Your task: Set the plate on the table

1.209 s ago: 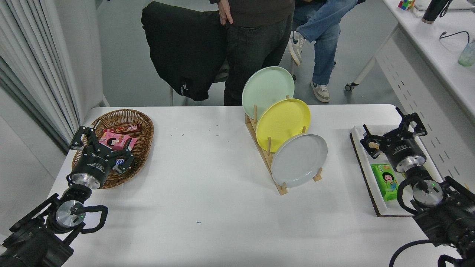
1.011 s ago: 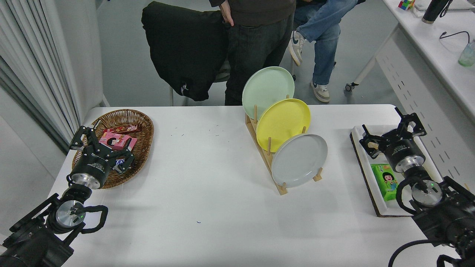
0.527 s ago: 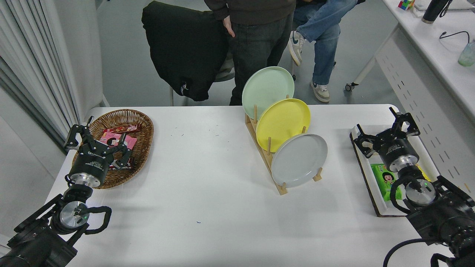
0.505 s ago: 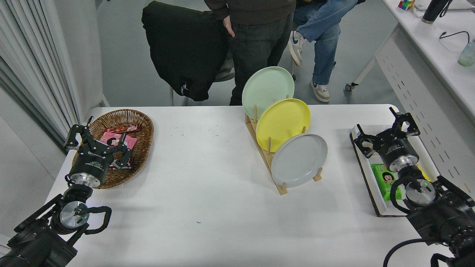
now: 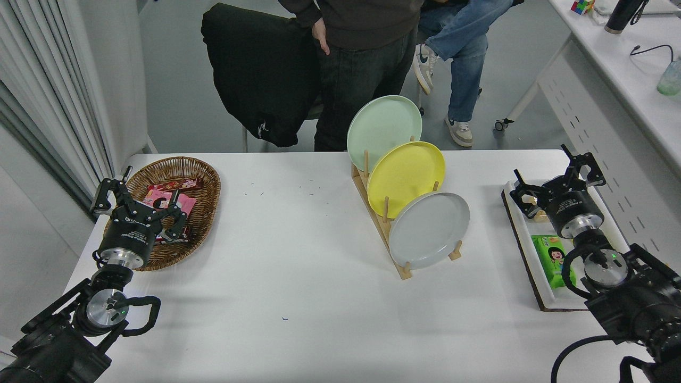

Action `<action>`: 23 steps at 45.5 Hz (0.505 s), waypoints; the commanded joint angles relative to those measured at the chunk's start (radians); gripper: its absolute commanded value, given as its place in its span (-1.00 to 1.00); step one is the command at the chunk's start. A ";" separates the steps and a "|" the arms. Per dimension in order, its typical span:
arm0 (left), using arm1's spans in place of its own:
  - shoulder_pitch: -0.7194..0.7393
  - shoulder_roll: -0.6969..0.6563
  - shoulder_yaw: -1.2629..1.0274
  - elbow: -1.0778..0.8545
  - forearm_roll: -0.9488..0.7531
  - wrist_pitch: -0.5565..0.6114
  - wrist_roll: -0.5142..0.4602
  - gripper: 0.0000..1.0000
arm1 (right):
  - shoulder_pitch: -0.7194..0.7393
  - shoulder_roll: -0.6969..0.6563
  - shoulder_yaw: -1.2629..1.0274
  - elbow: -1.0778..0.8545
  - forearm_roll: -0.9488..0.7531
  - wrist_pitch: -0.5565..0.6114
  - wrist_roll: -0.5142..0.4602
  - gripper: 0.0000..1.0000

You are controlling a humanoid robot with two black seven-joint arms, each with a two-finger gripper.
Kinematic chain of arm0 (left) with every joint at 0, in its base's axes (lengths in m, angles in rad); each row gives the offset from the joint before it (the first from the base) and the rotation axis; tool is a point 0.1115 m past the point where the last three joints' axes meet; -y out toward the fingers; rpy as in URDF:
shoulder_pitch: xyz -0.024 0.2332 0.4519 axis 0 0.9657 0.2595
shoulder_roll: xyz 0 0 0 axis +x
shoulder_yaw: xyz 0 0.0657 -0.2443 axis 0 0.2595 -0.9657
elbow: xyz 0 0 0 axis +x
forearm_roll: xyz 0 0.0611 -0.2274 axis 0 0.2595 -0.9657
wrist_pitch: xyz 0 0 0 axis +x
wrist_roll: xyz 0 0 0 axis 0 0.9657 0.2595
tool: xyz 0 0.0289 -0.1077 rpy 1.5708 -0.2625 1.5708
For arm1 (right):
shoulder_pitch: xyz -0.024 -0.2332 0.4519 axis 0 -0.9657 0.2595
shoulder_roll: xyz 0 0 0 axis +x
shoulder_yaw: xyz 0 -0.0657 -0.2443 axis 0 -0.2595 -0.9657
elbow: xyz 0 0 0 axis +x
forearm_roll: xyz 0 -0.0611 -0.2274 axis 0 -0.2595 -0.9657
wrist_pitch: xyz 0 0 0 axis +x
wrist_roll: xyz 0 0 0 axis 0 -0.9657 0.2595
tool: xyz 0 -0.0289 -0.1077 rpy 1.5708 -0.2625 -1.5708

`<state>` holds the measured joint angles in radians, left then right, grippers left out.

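grey plate: on edge in the nearest slot of the wooden dish rack, tilted back, face toward the camera; lower rim down between the front pegs; nothing gripping it
yellow plate: next slot back, partly overlapped by the grey one
mint-green plate: rearmost slot, its top past the table's far edge in this view
table: white; near half in front of the rack bare apart from a few small specks
right gripper: fingers spread wide, holding nothing; hovering over the far end of the white tray at the table's right side; well apart from the grey plate
tray contents: green snack packet lying flat, partly hidden by the right arm; a small tan item under the gripper, too hidden to name
left gripper: fingers spread, empty; over the near-left rim of the wicker basket at the table's left side
basket contents: pink box and a red packet; the rest hidden by the gripper
far side: person in dark trousers standing behind the table, one hand hanging by the hip; black jacket draped over a chair beside them; second person in jeans seated further right
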<state>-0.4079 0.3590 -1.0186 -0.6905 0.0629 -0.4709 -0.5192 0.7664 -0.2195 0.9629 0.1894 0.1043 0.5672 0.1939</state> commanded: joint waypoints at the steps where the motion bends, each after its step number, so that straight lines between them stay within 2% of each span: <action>1: 0.000 0.000 0.000 -0.001 0.000 0.000 -0.001 0.96 | 0.002 -0.004 0.000 -0.005 0.000 -0.007 -0.001 1.00; 23: 0.000 0.000 0.000 0.000 0.000 0.000 -0.001 0.96 | 0.007 -0.003 0.000 0.004 0.002 -0.001 0.001 1.00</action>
<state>-0.4080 0.3590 -1.0186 -0.6905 0.0629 -0.4709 -0.5200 0.7752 -0.2209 0.9650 0.1897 0.1057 0.5649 0.1948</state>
